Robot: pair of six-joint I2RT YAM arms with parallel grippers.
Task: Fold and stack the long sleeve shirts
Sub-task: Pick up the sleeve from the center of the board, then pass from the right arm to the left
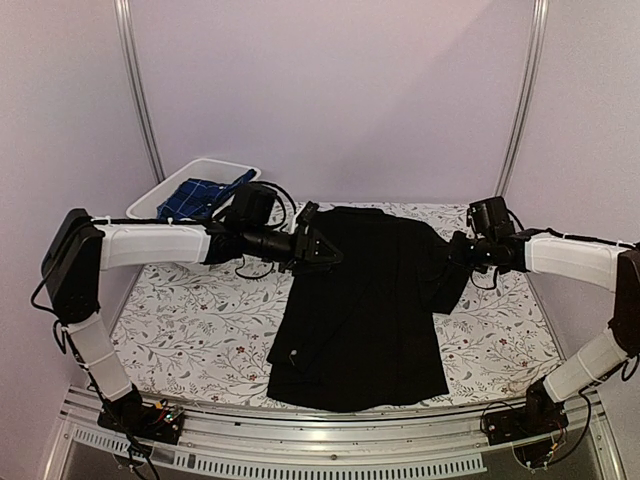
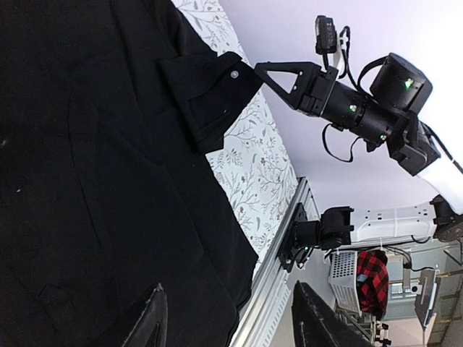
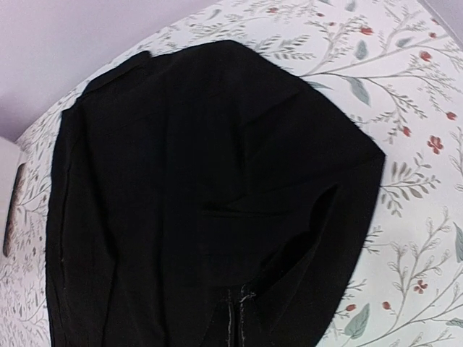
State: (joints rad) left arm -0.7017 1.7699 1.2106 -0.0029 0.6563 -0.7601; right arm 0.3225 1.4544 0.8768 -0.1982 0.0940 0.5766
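Observation:
The black long sleeve shirt (image 1: 360, 320) lies spread on the middle of the table, collar toward the far side. My right gripper (image 1: 457, 262) is shut on its right sleeve cuff (image 2: 210, 90), lifted off the table, and the sleeve hangs below it. In the right wrist view black cloth (image 3: 202, 181) fills the middle of the frame, pinched in the right gripper (image 3: 242, 318). My left gripper (image 1: 322, 250) is open above the shirt's upper left part. Its fingers (image 2: 153, 322) hold nothing. The blue plaid shirt (image 1: 205, 195) lies crumpled in the tub.
A white plastic tub (image 1: 150, 200) stands at the back left corner. A floral cloth (image 1: 190, 310) covers the table, with a metal rail (image 1: 330, 435) along the near edge. A red plaid cloth (image 2: 372, 278) sits in a basket beyond the table.

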